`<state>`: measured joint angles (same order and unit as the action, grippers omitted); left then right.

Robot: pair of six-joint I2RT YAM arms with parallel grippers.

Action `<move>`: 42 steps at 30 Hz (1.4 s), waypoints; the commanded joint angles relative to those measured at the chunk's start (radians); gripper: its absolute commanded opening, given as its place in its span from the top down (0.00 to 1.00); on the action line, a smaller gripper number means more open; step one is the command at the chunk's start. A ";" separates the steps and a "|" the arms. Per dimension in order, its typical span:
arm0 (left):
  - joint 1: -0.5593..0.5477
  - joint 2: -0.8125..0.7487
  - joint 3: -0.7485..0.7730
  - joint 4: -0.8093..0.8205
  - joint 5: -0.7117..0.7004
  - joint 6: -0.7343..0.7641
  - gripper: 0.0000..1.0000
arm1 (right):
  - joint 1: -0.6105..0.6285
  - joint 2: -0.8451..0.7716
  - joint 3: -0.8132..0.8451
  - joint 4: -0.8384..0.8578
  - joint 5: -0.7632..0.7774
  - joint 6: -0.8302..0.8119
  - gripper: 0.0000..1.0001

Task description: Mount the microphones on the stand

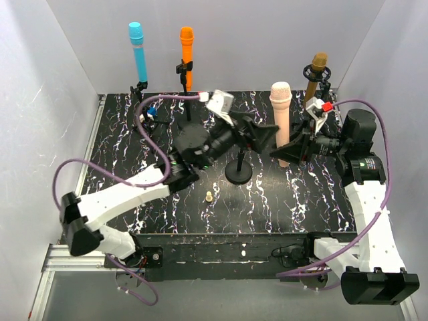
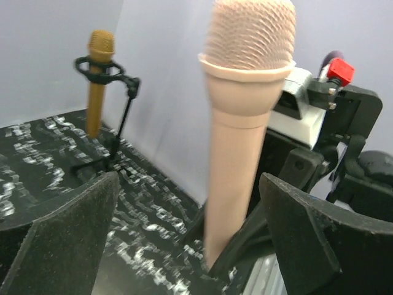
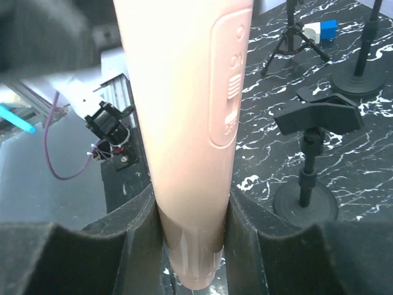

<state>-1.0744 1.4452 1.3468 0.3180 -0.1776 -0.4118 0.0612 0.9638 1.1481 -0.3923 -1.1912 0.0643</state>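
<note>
Empty clip stand (image 1: 239,170) standing mid-tabletop (image 1: 281,200). Just beside it, right gripper (image 1: 291,151) jaws pinching pale pink microphone (image 1: 281,114) at bottom end, holding it upright. Left gripper (image 1: 261,134) jaws gaping wide, flanking shaft, not touching. Microphone looking rigid, light, smooth, likely slippery; mid-shaft seeming safest hold, mesh head best avoided. Farthest back, light blue microphone (image 1: 138,50), orange microphone (image 1: 186,47), golden-brown microphone (image 1: 318,70) sitting mounted upright.

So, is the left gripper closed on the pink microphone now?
No. In the left wrist view the left gripper stands wide open, and a clear gap shows between each finger and the pink microphone.
</note>
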 commanded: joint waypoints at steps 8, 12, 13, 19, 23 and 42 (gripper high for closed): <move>0.450 -0.220 -0.090 -0.549 0.700 0.348 0.02 | -0.115 -0.013 -0.057 -0.174 -0.113 -0.406 0.99; 0.472 -0.213 -0.223 -0.397 0.791 0.517 0.02 | -0.115 -0.040 -0.123 -0.161 -0.110 -0.458 0.99; 0.473 -0.213 -0.262 -0.325 0.806 0.540 0.02 | -0.115 -0.042 -0.134 -0.161 -0.111 -0.466 0.99; 0.475 -0.103 -0.342 -0.053 0.816 0.504 0.02 | -0.116 -0.043 -0.205 -0.102 -0.160 -0.471 0.99; 0.475 -0.054 -0.370 0.082 0.813 0.456 0.02 | -0.116 -0.040 -0.240 -0.057 -0.165 -0.452 0.99; 0.395 0.106 -0.419 0.463 0.672 0.407 0.02 | -0.121 -0.050 -0.300 0.036 -0.199 -0.376 0.99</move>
<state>-0.6697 1.5360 0.8948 0.7357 0.5350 -0.0185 -0.0532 0.9329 0.8524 -0.4057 -1.3518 -0.3256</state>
